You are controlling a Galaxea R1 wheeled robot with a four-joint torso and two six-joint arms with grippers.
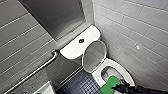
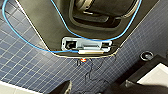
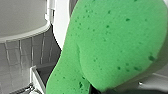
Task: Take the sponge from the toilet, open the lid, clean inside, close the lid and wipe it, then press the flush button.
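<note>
Our right gripper [image 1: 119, 87] clamps the bright green, peanut-shaped sponge [image 1: 110, 84] over the open bowl of the white ceramic toilet [image 1: 114, 64]; we should lower it and press lightly along the inside.

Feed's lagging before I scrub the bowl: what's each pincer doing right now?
Left pincer: cannot be told.
Right pincer: closed on the bright green, peanut-shaped sponge.

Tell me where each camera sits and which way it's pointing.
Head: high, looking down on the toilet, lid raised; right gripper at lower right.
Left wrist: faces the blue tiled floor; robot's dark housing and blue cable show.
Right wrist: close to the sponge, toilet behind.
Shared: head and right wrist both show the sponge.
</note>
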